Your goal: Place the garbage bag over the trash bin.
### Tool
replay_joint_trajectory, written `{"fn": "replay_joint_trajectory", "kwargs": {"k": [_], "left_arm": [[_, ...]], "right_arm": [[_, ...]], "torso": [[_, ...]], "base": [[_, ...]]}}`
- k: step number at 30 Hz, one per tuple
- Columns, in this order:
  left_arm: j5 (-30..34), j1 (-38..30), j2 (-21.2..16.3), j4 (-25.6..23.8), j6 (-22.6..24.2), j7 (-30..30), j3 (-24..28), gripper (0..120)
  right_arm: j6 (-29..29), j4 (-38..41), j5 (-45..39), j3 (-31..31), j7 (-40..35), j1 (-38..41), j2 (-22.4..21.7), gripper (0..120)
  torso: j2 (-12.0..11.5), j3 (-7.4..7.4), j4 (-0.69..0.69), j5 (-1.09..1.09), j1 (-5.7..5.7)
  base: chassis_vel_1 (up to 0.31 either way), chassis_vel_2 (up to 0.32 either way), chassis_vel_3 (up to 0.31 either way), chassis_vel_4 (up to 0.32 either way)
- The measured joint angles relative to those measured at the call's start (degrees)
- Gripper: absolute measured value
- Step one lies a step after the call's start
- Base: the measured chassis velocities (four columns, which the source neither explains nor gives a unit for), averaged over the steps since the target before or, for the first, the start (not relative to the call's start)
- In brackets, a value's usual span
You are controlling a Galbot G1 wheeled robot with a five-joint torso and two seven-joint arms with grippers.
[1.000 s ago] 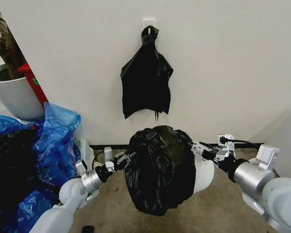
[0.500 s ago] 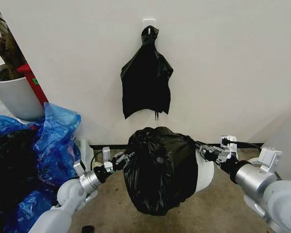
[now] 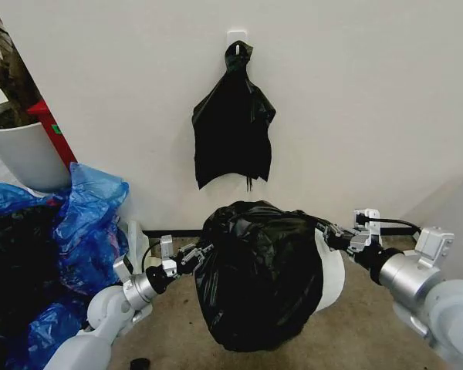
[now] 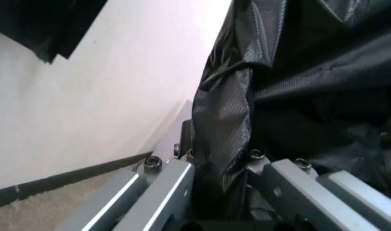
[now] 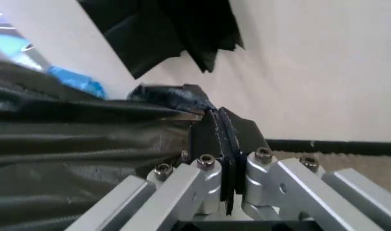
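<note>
The garbage bag [image 3: 255,274] is a glossy black sack stretched open between my two grippers, low in front of the wall. It hangs over most of the cream-white trash bin [image 3: 331,276], whose side shows past the bag's right edge. On the bag's left rim, my left gripper [image 3: 195,253] is shut on a fold of the plastic [image 4: 224,144]. My right gripper [image 3: 325,230] pinches the right rim, its pads [image 5: 215,137] closed flat on the black film [image 5: 86,144]. The bin's rim and mouth are hidden by the bag.
A bunch of black bags [image 3: 233,123] hangs from a wall hook above. Blue plastic bags [image 3: 85,223] pile up at the left, under a white plant pot [image 3: 21,158]. A pale box edge [image 3: 457,212] stands at the right. A small black cap [image 3: 140,363] lies on the floor.
Both grippers have moved farther apart, the right one outward to the right. The bag is stretched wider and has come lower over the bin.
</note>
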State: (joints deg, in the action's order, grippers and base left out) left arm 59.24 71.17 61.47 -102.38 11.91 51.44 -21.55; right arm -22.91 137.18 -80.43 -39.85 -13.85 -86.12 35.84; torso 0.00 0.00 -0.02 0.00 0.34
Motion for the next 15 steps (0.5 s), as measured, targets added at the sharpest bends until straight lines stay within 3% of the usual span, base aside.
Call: {"fn": "replay_joint_trajectory", "kwargs": {"k": [8,12,15], "left_arm": [[0.47,0.54,-0.13,-0.73,0.98,0.01,-0.37,1],[1.10,1.06,-0.24,-1.89,1.49,-5.23,-0.52,1],[1.27,1.30,-0.25,-3.79,2.53,-14.10,-0.12,1]], "right_arm": [[1.15,-2.66,7.18,-0.83,5.27,-1.69,-0.24,3],[1.89,-1.48,9.87,-1.05,4.47,-2.12,0.10,15],[2.42,0.32,10.29,-1.92,2.52,-2.30,0.32,27]], "torso": [[0.00,0.00,-0.01,-0.01,0.00],[0.00,0.00,0.00,0.00,0.00],[0.00,0.00,0.00,0.00,0.00]], "base": [[0.000,0.000,0.000,0.000],[0.000,0.000,0.000,0.000],[0.000,0.000,0.000,0.000]]}}
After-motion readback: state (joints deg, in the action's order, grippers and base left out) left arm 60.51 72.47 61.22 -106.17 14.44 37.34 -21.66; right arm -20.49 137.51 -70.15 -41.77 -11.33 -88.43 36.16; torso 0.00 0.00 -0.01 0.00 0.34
